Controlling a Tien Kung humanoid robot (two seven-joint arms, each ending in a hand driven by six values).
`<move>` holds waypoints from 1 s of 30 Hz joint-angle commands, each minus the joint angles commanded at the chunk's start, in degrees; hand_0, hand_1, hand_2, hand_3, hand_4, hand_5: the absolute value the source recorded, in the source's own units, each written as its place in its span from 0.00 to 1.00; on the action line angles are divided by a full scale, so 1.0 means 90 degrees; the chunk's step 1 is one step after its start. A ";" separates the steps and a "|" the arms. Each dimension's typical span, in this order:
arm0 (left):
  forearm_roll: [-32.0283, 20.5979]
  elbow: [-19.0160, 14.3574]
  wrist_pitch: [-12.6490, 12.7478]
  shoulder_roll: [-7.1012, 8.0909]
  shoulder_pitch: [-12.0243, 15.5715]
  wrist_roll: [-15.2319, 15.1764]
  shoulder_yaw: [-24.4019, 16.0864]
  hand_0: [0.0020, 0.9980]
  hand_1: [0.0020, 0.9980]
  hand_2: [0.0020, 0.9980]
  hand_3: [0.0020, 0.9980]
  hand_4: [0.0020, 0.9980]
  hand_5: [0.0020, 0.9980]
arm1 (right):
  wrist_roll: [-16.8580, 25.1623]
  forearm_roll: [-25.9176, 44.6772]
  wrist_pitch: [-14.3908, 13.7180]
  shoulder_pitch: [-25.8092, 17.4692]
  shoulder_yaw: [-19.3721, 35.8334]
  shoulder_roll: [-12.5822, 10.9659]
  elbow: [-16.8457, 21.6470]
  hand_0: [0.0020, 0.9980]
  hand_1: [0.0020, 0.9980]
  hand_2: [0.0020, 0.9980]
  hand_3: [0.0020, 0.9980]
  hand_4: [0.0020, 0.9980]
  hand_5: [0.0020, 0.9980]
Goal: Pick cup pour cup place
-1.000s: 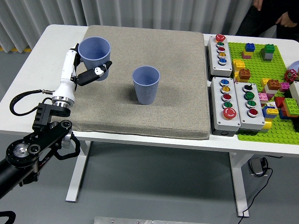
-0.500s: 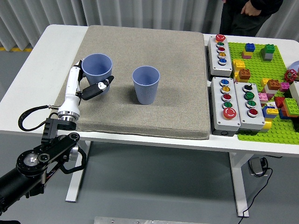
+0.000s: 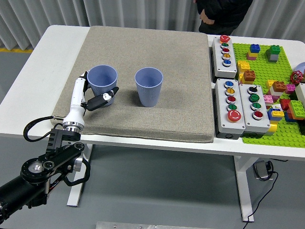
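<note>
Two blue ribbed paper cups stand upright on the grey mat (image 3: 157, 114). My left hand (image 3: 95, 98) is shut on the left cup (image 3: 102, 81), with its fingers wrapped around the cup's lower wall. This cup is low over the mat's left part; I cannot tell whether it touches the mat. The second cup (image 3: 149, 87) stands free at the mat's middle, about a cup's width to the right. My right hand is out of view.
Three grey button boxes (image 3: 225, 50) sit right of the mat. A green baseplate (image 3: 267, 90) with several coloured bricks lies at the far right. A person in dark clothes (image 3: 221, 14) stands at the table's far side.
My left hand has brought the held cup down and nearer, from the mat's far left toward its left middle. The person at the far side has moved left.
</note>
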 joint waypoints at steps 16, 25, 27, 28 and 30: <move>-0.0139 0.0077 -0.0083 -0.0014 -0.0022 -0.0034 0.0080 0.59 0.57 0.55 0.54 0.81 0.21 | 0.0011 0.0015 -0.0011 0.0060 0.0011 -0.0006 -0.0007 0.70 0.70 0.64 0.60 0.01 0.30; -0.0248 0.0136 -0.0147 0.0015 -0.0010 -0.0076 0.0130 0.61 0.62 0.61 0.57 0.84 0.24 | 0.0001 -0.0015 -0.0012 0.0062 0.0022 -0.0001 -0.0005 0.70 0.70 0.64 0.60 0.01 0.30; -0.0224 0.0125 -0.0183 0.0022 0.0003 -0.0083 0.0111 0.61 0.62 0.61 0.57 0.86 0.26 | 0.0003 -0.0023 -0.0011 0.0062 0.0031 0.0000 -0.0006 0.70 0.70 0.64 0.60 0.01 0.30; -0.0207 0.0121 -0.0209 0.0023 0.0008 -0.0083 0.0096 0.61 0.62 0.61 0.57 0.86 0.26 | 0.0005 -0.0031 -0.0010 0.0064 0.0038 -0.0001 -0.0007 0.70 0.70 0.64 0.60 0.01 0.30; -0.0164 0.0114 -0.0268 0.0028 0.0021 -0.0071 0.0061 0.61 0.62 0.61 0.57 0.86 0.26 | 0.0006 -0.0043 -0.0012 0.0067 0.0045 0.0001 -0.0008 0.70 0.70 0.64 0.60 0.01 0.30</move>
